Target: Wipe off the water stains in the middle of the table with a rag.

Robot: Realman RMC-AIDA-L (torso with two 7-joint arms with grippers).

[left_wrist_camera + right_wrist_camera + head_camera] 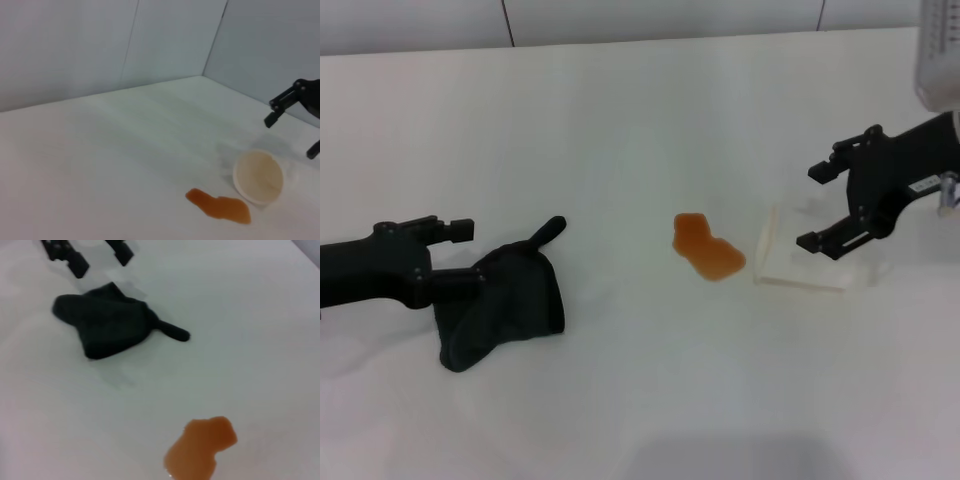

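Note:
The water stains (708, 248) are an orange-brown lobed puddle in the middle of the white table (640, 400); they also show in the left wrist view (220, 206) and the right wrist view (200, 450). The black rag (505, 305) lies crumpled on the table to the left of them, its pointed tail toward the puddle; it also shows in the right wrist view (107, 325). My left gripper (468, 254) is open, raised above the rag's left edge, holding nothing; the right wrist view shows it too (97, 257). My right gripper (817, 205) is open, above a tipped cup.
A pale translucent cup (800, 260) lies on its side just right of the puddle, its mouth seen in the left wrist view (258, 176). A grey wall (620, 15) runs along the table's far edge. The pale shape in the head view's top right corner is part of my right arm.

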